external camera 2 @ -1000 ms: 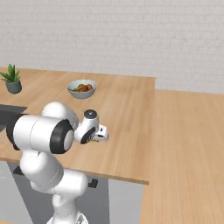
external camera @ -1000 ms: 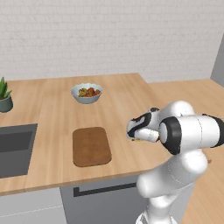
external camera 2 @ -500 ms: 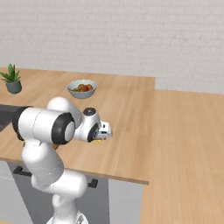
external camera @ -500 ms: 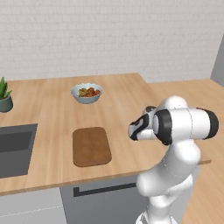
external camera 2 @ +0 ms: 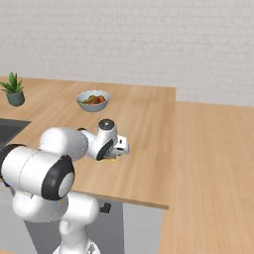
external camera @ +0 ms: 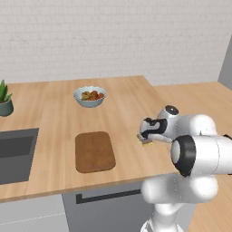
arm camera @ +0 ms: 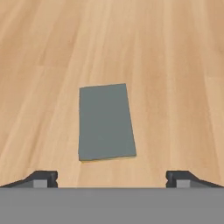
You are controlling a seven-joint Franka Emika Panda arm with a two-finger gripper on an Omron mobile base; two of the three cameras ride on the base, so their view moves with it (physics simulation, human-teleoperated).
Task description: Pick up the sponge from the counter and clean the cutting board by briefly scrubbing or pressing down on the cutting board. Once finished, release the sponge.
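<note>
The sponge [arm camera: 106, 122] lies flat on the light wooden counter [arm camera: 175, 65], grey-green top up with a thin yellow edge showing. My gripper [arm camera: 111, 180] is open just above it, its fingertips [arm camera: 41, 178] set wide to either side of the sponge's near end and not touching it. From the left base view the gripper [external camera: 146, 136] hangs low over the counter's right part, with a sliver of the yellow sponge [external camera: 146, 143] beneath. The dark brown cutting board [external camera: 94, 152] lies bare to its left near the front edge. The right base view shows the gripper [external camera 2: 121, 149] over the sponge [external camera 2: 113, 158].
A bowl of food [external camera: 89, 96] stands behind the board. A dark sink [external camera: 13, 154] is set into the counter at the left, with a potted plant [external camera: 3, 100] behind it. The counter's right edge [external camera 2: 171, 149] is close to the hand.
The arm's elbow has folded lower and swung toward the front. The hand has barely shifted and stays low over the sponge. Sponge and board have not moved.
</note>
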